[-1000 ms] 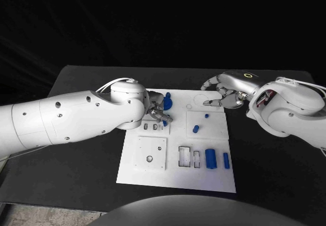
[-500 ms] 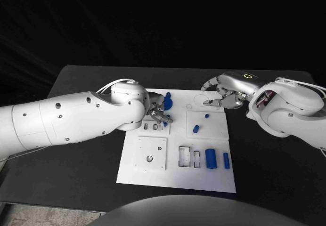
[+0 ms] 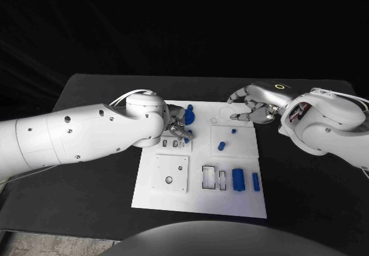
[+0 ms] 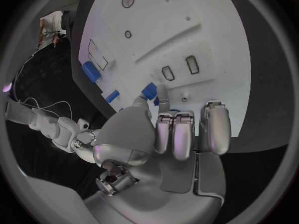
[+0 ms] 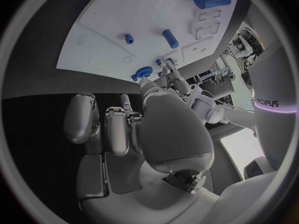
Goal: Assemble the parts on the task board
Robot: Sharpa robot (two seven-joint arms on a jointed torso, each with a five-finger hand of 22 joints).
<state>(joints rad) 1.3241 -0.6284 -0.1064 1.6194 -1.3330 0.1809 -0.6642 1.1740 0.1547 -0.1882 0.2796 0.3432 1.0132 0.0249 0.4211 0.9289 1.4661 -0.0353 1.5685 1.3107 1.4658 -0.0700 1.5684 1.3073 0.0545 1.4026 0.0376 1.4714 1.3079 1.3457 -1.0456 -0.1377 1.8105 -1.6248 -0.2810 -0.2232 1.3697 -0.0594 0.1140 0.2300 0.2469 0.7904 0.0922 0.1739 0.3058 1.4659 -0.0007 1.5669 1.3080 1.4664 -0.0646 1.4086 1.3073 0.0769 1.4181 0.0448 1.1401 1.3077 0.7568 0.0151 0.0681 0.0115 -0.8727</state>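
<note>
The white task board [image 3: 200, 200] lies mid-table. My left hand [image 3: 177, 127] hovers low over its upper left area. In the left wrist view my left hand [image 4: 168, 134] pinches a small blue part [image 4: 149, 90] between thumb and a fingertip, close to two small slots [image 4: 181, 68]. A blue gear-like part [image 3: 189, 114] stands just beyond those fingers. My right hand [image 3: 257, 106] hangs over the board's upper right corner near a round recess [image 3: 229, 112], fingers apart and holding nothing. In the right wrist view my right hand [image 5: 143, 124] is above the board [image 5: 124, 15].
A blue peg [image 3: 221, 145] and a small blue stud [image 3: 233, 130] sit on the board's right panel. A thick blue cylinder [image 3: 238, 180] and a thinner one [image 3: 255, 182] lie at the lower right beside empty rectangular slots [image 3: 209, 177]. Black table surrounds the board.
My left hand's fingers have edged slightly toward the board's near side. My right hand has held still.
</note>
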